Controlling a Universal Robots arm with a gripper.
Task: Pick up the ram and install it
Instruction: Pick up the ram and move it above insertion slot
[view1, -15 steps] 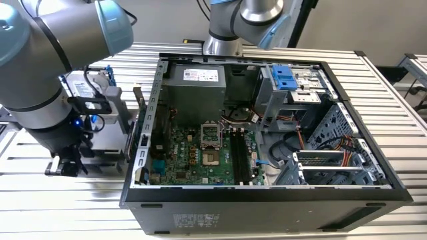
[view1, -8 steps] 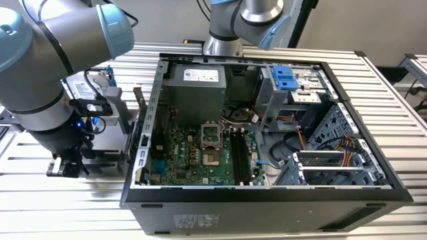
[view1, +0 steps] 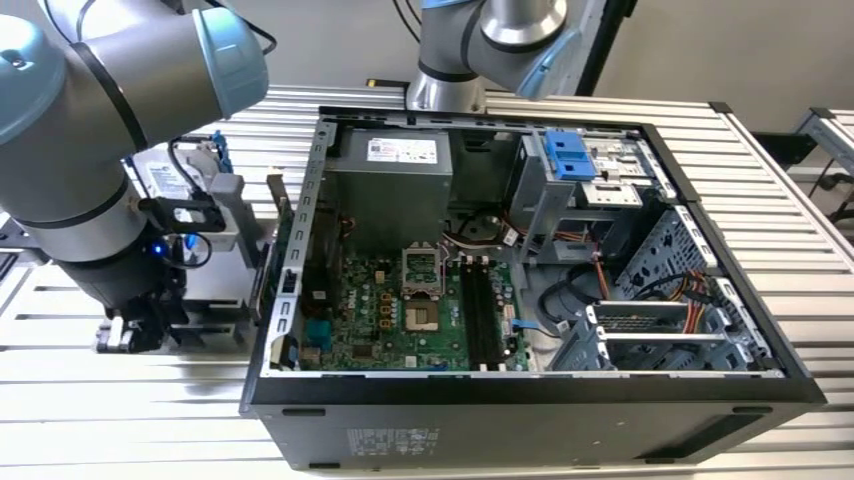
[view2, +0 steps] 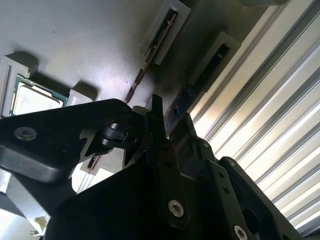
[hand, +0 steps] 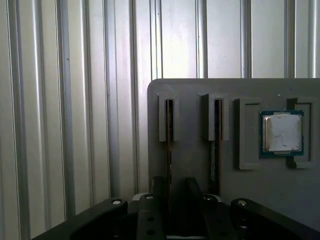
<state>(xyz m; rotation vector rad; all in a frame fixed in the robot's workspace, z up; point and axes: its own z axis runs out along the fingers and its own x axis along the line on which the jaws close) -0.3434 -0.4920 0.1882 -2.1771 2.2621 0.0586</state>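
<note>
The gripper (hand: 176, 187) is low over a grey holder (hand: 190, 90) on the ribbed metal table (view1: 787, 180), towards the table's edge on the exterior view's left, just beside the open computer case (view1: 534, 420). In both wrist views its jaws stand apart, one on each side of the ram (hand: 169, 130), which sits on edge in the holder slot farther from the processor chip (hand: 282, 132). A second stick (hand: 214, 150) fills the slot between them.

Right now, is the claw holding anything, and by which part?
Cannot be told. The claw is at the middle of a thin dark circuit-board ram stick, which stands on edge in its grey plastic holder.
</note>
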